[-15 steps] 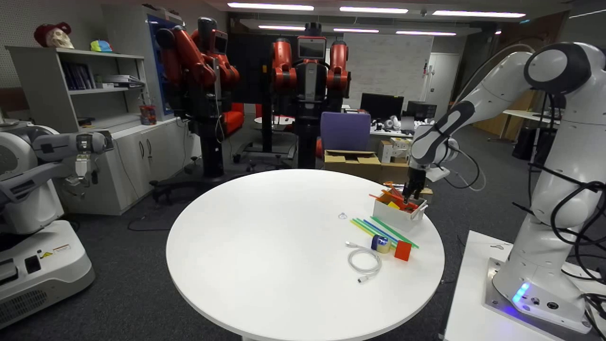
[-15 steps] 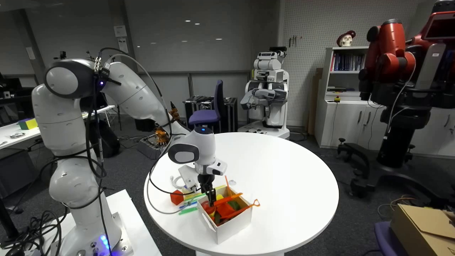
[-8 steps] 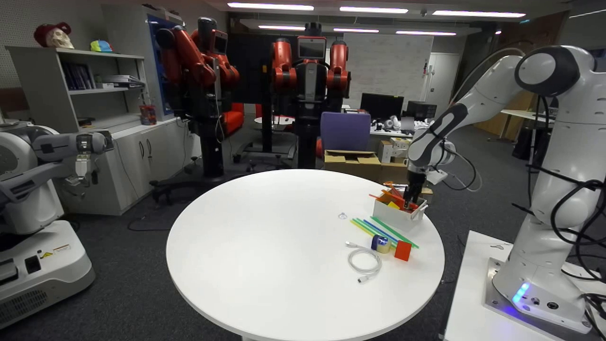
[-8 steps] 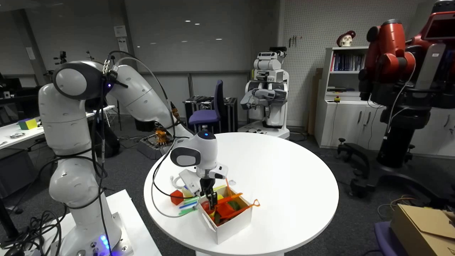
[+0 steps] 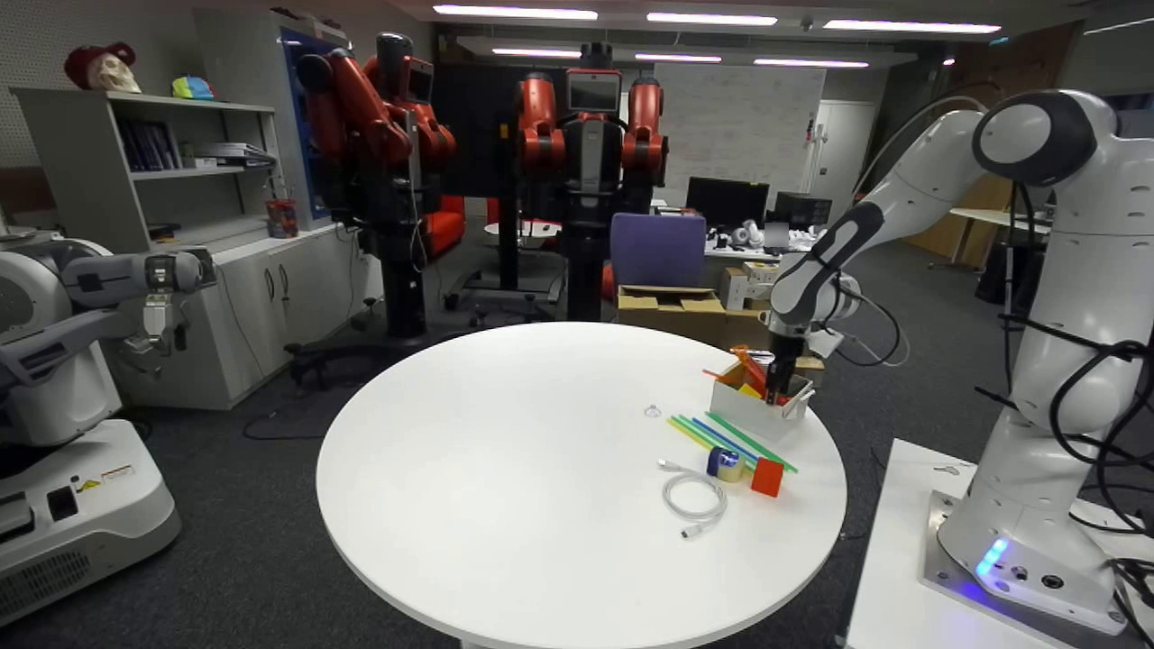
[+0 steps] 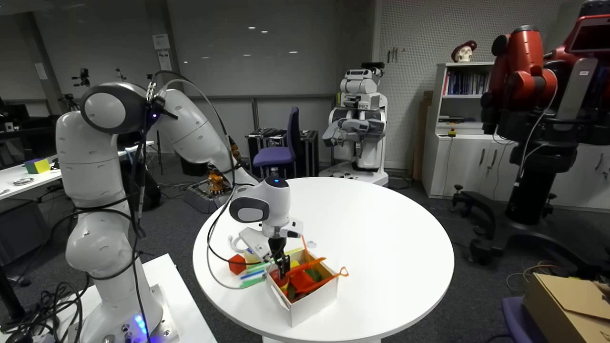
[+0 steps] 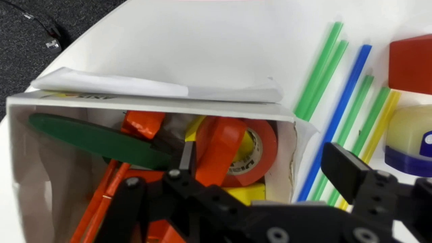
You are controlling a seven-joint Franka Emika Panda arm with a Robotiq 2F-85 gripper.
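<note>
Round tabletop bears 1 box, the gripper over it, jaws spread wide.

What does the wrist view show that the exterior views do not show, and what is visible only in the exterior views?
Only the wrist view shows print on the red tape roll and small lettering on the rim of the white box.

Only the exterior views show the coiled white cable and the red-capped skull.

All share the white box, the coloured straws, the red block, the yellow-and-blue jar and the open hand.
</note>
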